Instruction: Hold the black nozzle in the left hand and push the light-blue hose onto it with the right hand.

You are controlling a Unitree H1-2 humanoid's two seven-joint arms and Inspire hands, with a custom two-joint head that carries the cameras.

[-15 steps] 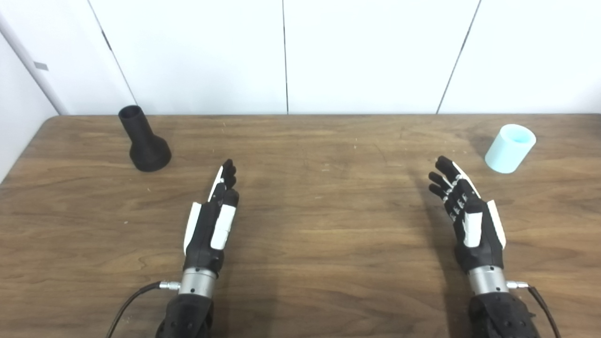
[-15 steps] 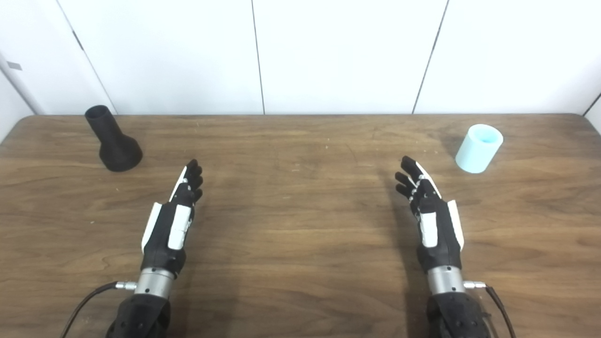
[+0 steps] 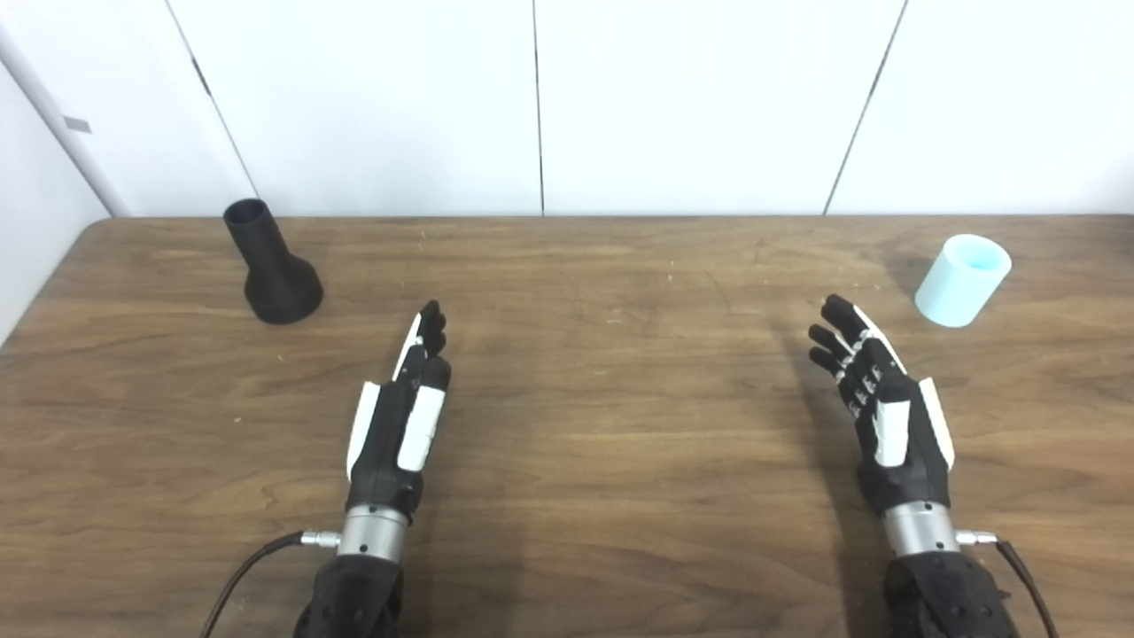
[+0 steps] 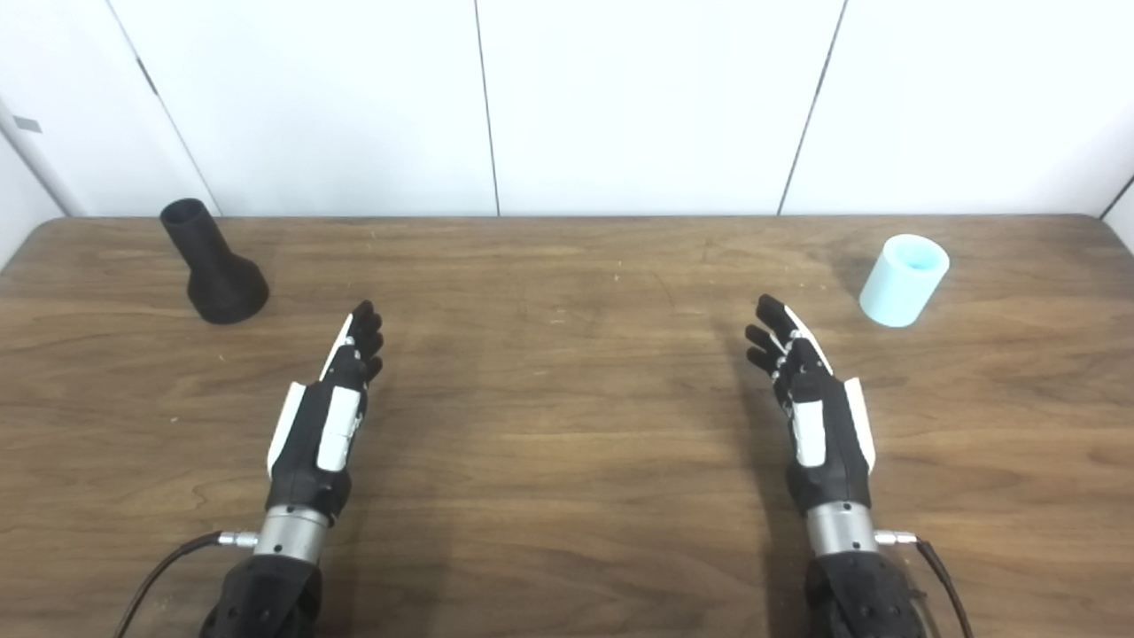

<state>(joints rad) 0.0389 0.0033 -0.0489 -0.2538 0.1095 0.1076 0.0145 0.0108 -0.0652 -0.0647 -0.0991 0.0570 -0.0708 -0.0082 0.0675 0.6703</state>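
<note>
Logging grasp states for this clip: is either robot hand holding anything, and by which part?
Nothing is held. Left robot hand and right robot hand are open; black nozzle and light-blue hose stand untouched.

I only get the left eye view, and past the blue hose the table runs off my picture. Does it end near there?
Observer: Yes. The right eye view shows the table's far right corner, rounded, beyond the hose.
Operator: What's behind that corner?
Observer: A dark wall seam slants up from it to the picture's right edge, with more white wall past it.
</note>
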